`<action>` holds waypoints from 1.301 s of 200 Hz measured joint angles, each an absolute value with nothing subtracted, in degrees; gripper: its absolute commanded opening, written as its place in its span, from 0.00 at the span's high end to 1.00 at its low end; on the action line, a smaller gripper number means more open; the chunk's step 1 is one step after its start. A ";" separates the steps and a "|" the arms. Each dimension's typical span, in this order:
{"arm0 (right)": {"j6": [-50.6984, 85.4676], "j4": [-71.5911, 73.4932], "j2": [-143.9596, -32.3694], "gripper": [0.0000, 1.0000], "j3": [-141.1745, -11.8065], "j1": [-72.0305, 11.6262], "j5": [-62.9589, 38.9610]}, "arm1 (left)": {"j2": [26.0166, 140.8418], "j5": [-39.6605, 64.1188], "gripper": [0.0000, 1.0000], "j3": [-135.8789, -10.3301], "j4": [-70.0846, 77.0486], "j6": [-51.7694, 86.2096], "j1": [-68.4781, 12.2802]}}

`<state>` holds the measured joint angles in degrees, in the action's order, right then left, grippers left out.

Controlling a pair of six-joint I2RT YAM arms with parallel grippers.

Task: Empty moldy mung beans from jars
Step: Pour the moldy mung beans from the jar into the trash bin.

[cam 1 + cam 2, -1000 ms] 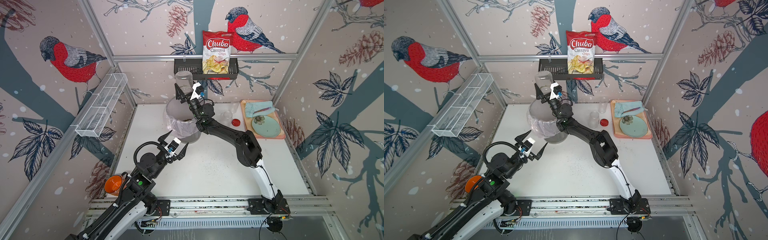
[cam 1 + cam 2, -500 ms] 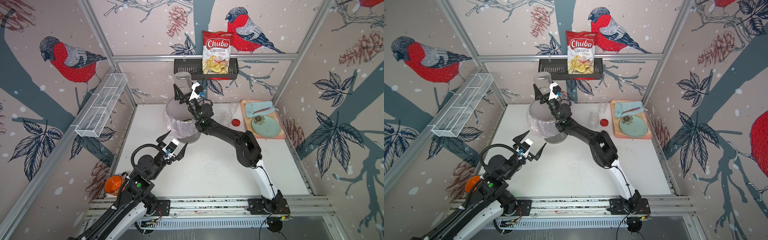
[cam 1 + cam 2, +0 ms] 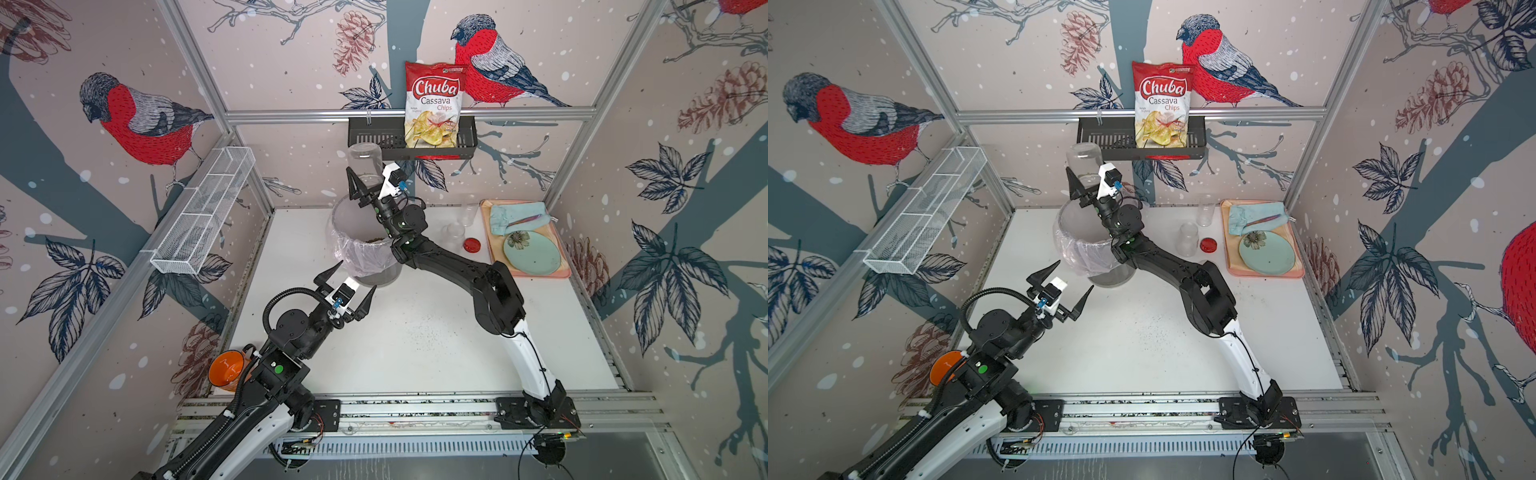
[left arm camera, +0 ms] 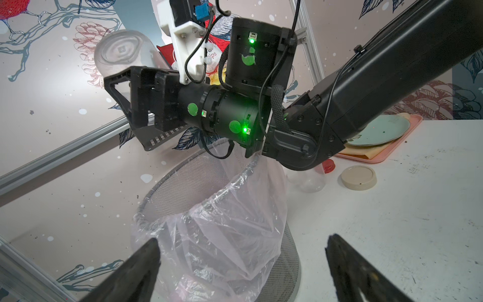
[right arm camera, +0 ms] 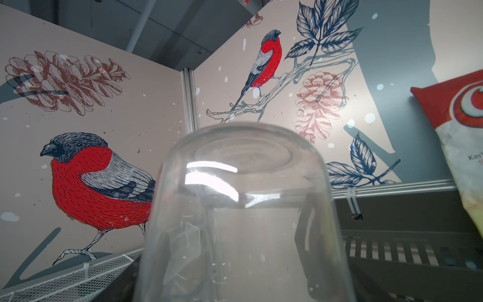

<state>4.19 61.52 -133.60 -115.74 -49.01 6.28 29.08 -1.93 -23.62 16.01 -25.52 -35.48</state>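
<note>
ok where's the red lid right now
In both top views the red lid lies on the table, right side, between a clear jar and the pink tray.

Three clear jars (image 3: pixel 1084 160) (image 3: pixel 1187 239) (image 3: pixel 1206 210), two loose lids (image 3: pixel 1208 245) (image 4: pixel 358 177), one lined bin (image 3: pixel 1092 257), one plate (image 3: pixel 1266 253), one tray (image 3: pixel 1258 273), one chip bag (image 3: pixel 1160 104).

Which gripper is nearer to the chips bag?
Right. The right gripper, holding an upturned jar, is high up near the bag; the left gripper is low, in front of the bin.
</note>
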 measured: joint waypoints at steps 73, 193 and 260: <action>3.29 61.17 -131.17 0.81 -113.36 -49.60 6.07 | 28.86 -2.07 0.04 -23.62 16.01 -25.58 -35.59; 4.71 53.67 -133.01 0.80 -120.99 -48.47 6.17 | 28.71 -3.01 0.04 -23.97 16.16 -25.93 -35.75; 29.45 35.48 -130.30 0.80 -129.84 -39.99 -6.04 | 27.68 -3.03 0.04 -23.64 16.16 -25.93 -35.75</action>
<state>29.45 35.48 -130.30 -129.84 -39.99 -6.04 27.68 -3.03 -23.64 16.16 -25.93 -35.75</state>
